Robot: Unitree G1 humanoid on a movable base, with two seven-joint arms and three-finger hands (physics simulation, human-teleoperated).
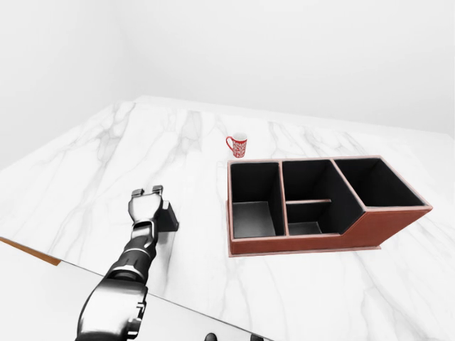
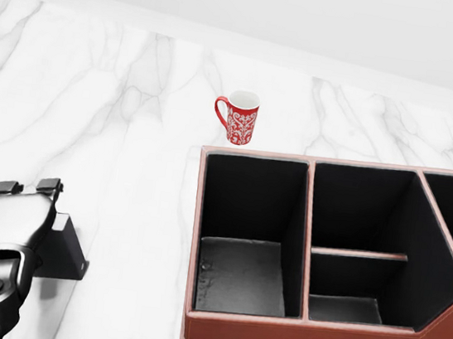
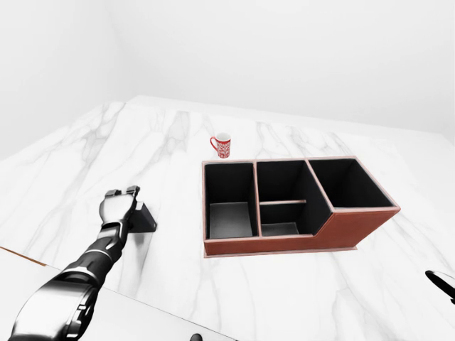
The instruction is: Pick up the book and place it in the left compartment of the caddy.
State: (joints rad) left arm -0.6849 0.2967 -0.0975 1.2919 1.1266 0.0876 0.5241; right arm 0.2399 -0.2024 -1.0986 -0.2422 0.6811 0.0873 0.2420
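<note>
Down at the lower left of the head view, the left robot hand sits over the flat dark grey book, its fingers bent down at the book's far edge; whether they actually clamp it I cannot tell. The book lies on the white marble surface, mostly hidden under the hand, so its long axis is unclear; 1 visible corner points toward the bottom right of the view. Bare marble lies between the book and the red-brown leather caddy to its right. The caddy's black-lined left compartment is empty, as are the 2 small middle bins and the right one. A red-and-white patterned mug stands just above the caddy's upper-left corner, apart from it. Only a dark tip of the right robot hand shows in the right-eye view, its state unreadable.
</note>
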